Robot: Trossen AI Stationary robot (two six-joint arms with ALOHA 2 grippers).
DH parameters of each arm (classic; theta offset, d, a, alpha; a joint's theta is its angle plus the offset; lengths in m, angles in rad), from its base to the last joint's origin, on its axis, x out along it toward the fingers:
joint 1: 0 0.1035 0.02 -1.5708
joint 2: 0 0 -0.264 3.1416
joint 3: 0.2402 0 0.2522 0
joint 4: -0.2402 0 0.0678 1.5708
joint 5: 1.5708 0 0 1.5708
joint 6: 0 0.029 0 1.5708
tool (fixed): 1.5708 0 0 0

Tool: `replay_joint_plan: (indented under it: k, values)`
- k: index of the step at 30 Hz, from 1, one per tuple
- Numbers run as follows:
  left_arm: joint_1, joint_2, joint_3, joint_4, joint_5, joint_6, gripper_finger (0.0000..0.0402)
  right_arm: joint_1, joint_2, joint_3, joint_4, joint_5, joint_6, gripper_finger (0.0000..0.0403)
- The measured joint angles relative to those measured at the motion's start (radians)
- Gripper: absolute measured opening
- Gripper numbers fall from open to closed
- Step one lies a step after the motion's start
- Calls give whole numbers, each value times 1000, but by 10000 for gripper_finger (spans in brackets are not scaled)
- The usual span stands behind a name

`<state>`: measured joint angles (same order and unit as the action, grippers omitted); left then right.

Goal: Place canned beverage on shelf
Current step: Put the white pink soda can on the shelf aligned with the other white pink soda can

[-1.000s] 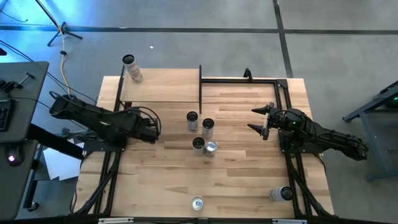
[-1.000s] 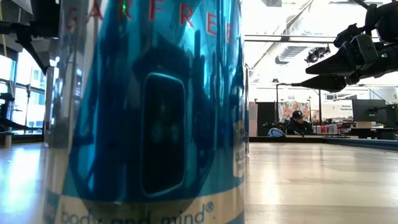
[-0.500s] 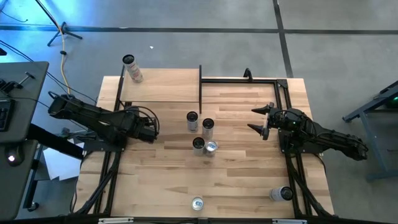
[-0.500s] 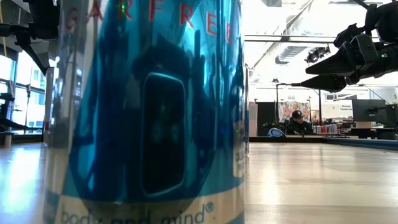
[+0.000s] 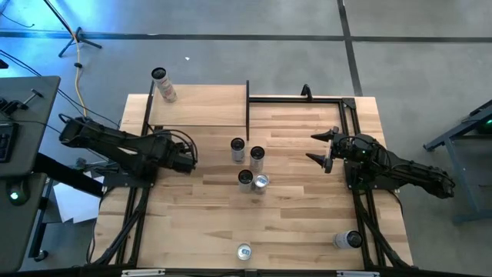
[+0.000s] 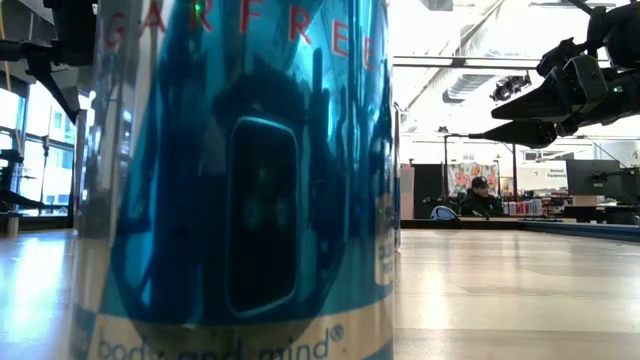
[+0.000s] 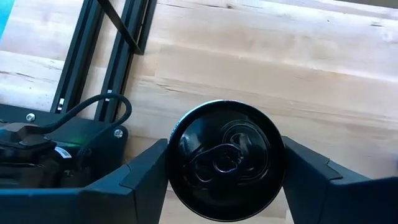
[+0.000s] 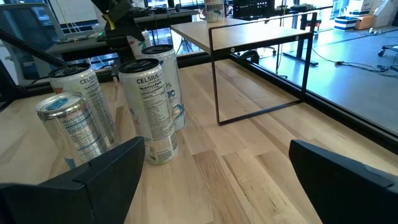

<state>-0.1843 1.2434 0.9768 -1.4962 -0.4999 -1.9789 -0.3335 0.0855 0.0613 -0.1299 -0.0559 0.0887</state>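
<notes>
My left gripper [image 5: 190,159] hovers over the table's left part, shut on a can with a dark top [image 7: 225,158]; in the high view the gripper hides this can. The shelf [image 5: 201,106], a pale board on thin black posts, stands at the far left. One can [image 5: 161,83] stands on the shelf's far left corner. Several silver cans [image 5: 247,163] stand upright in the table's middle. My right gripper [image 5: 323,149] waits open at the right, level and facing these cans [image 8: 152,106]. My left gripper pinches the can between its two fingers [image 7: 140,177], one on each opposite side of the can's wall just below the top rim [image 7: 176,155]. It comes slanting down from above. The can's top faces the wrist camera; the can hides whether its base touches the table.
One blue can [image 6: 240,170] stands at the table's near edge, right before the low camera. Another can [image 5: 347,240] lies on its side at the near right. A bare black frame [image 5: 296,98] lies along the table's far edge, right of the shelf. A person [image 6: 482,196] sits far behind the table.
</notes>
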Motion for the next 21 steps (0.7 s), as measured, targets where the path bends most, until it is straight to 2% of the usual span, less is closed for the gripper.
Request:
replay_joint_plan:
  k: [7, 21]
  values:
    - [21, -3, -62, 38, -47, -11, 253, 0, 0, 0, 0, 0, 0, 387]
    - [20, 0, -115, 110, 0, -45, 264, 0, 0, 0, 0, 0, 0, 387]
